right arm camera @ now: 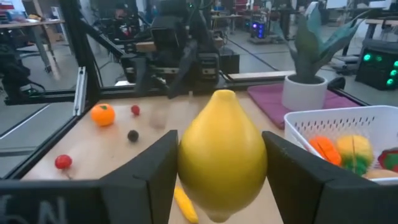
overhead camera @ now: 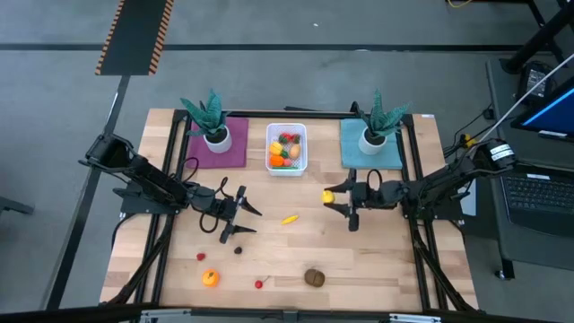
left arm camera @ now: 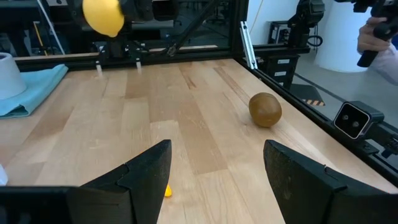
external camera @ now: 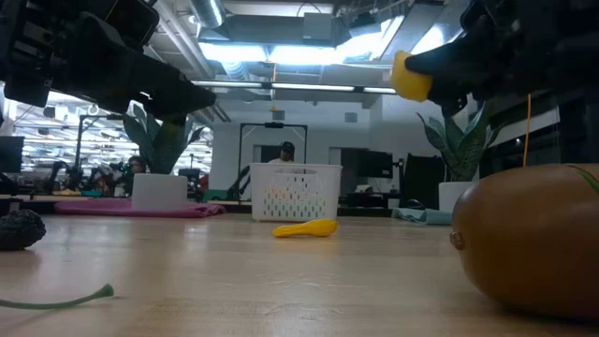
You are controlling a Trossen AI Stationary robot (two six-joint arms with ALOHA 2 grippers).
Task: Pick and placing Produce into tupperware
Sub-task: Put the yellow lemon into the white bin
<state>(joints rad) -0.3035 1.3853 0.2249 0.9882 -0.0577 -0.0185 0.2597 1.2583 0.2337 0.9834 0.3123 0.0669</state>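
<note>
Our right gripper (overhead camera: 334, 199) clasps the lemon (right arm camera: 222, 154) between its fingers; the tub (overhead camera: 286, 149) lies at eleven o'clock; left gripper (overhead camera: 240, 215) waits, released.

Two dark, near-black jointed arms are seen from above, with black cables looped along their links. The left gripper (overhead camera: 235, 213) and right gripper (overhead camera: 343, 201) are each formed of two broad, matte black, wedge-shaped fingers (left arm camera: 144, 180) with flat inner faces.

tub (overhead camera: 286, 149) between mats | banana (overhead camera: 289, 218) before tub
</note>
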